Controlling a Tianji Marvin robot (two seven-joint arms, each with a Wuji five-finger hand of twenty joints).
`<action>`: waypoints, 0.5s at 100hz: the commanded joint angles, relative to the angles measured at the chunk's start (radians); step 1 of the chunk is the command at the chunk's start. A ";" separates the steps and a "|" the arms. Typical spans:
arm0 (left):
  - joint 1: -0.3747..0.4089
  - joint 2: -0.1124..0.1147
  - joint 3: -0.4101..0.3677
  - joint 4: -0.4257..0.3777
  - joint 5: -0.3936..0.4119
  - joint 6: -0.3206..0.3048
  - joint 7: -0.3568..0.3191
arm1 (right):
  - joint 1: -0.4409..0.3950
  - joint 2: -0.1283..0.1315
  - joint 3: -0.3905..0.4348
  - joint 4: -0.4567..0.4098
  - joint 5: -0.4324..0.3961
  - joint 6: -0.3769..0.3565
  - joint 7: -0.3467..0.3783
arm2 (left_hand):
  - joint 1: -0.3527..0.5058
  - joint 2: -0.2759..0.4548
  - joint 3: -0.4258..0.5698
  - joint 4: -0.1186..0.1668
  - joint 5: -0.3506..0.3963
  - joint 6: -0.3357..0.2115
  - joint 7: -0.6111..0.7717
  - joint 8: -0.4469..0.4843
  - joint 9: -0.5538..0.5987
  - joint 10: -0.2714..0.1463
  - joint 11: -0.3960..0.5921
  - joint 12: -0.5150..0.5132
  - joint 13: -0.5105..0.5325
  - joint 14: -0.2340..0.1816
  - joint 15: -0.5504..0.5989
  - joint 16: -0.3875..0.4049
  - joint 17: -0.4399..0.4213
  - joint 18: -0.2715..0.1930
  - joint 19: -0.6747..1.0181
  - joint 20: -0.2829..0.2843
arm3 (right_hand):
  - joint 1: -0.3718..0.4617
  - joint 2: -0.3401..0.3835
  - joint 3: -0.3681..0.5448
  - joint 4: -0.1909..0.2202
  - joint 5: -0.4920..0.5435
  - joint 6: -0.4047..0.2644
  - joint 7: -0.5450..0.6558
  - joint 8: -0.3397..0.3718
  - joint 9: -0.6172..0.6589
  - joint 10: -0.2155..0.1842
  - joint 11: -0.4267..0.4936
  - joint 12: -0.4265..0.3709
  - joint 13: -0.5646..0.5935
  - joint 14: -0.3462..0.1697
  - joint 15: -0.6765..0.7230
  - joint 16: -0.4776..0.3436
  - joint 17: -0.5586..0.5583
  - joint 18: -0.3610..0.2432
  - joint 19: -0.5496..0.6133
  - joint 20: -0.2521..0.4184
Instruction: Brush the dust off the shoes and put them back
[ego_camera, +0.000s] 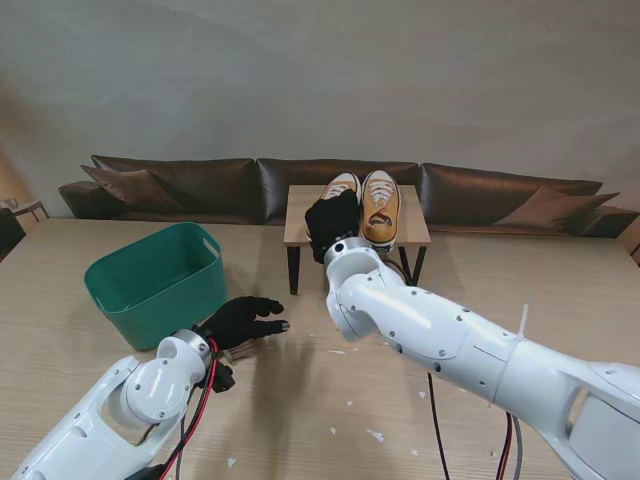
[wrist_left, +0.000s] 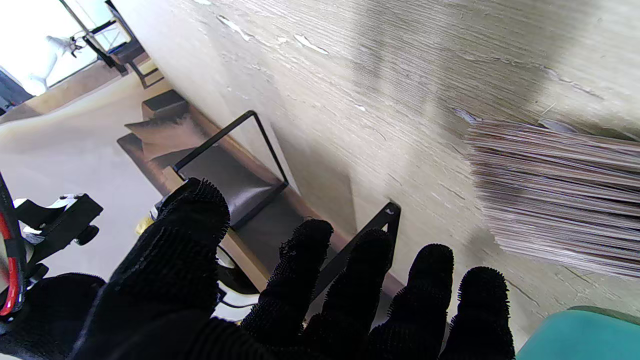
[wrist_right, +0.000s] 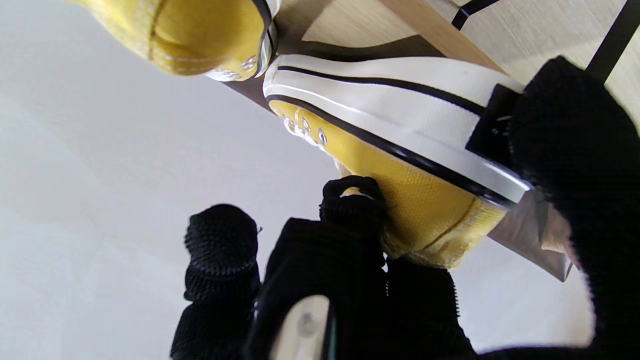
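Two yellow canvas shoes stand side by side on a small wooden side table far from me. My right hand is shut on the heel of the left shoe. In the right wrist view its thumb presses the heel patch and its fingers grip the yellow collar of that shoe. The right shoe stands untouched beside it, also visible as the other shoe. My left hand hovers low over the big table, its fingers spread and holding nothing. Brush bristles show close beside that hand; the handle is hidden.
A green plastic basket stands to the left of my left hand, and its rim shows in the left wrist view. The side table's black legs rise ahead. A brown sofa lines the back. White scraps dot the tabletop.
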 joint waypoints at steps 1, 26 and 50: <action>0.003 -0.002 -0.003 -0.003 -0.004 0.002 -0.022 | -0.007 0.010 0.019 -0.019 -0.015 -0.008 -0.008 | 0.023 0.030 -0.038 0.032 0.014 0.012 0.002 0.008 0.009 0.012 -0.001 0.006 0.021 0.018 0.005 0.012 0.003 0.011 -0.003 0.012 | 0.082 0.163 0.078 0.116 0.192 0.087 0.349 0.160 0.062 -0.093 0.080 0.035 -0.024 -0.044 0.035 0.007 0.489 -0.016 0.054 0.004; 0.010 -0.002 -0.009 -0.008 0.004 0.006 -0.019 | -0.062 0.051 0.103 -0.071 -0.091 -0.077 -0.059 | 0.028 0.034 -0.049 0.033 0.015 0.013 0.001 0.008 0.007 0.014 -0.001 0.005 0.020 0.018 0.004 0.012 0.003 0.011 -0.003 0.013 | 0.105 0.198 0.078 0.088 0.146 0.109 0.380 0.156 0.024 -0.087 0.077 0.073 -0.024 -0.036 0.023 -0.002 0.467 -0.019 0.048 0.029; 0.030 -0.002 -0.026 -0.020 0.022 0.008 -0.007 | -0.145 0.090 0.210 -0.137 -0.168 -0.167 -0.125 | 0.032 0.037 -0.057 0.035 0.016 0.012 0.001 0.009 0.006 0.013 -0.001 0.005 0.018 0.016 0.003 0.011 0.003 0.010 -0.003 0.014 | 0.110 0.214 0.077 0.081 0.128 0.112 0.403 0.149 0.012 -0.093 0.082 0.087 -0.024 -0.040 0.020 -0.004 0.459 -0.024 0.045 0.041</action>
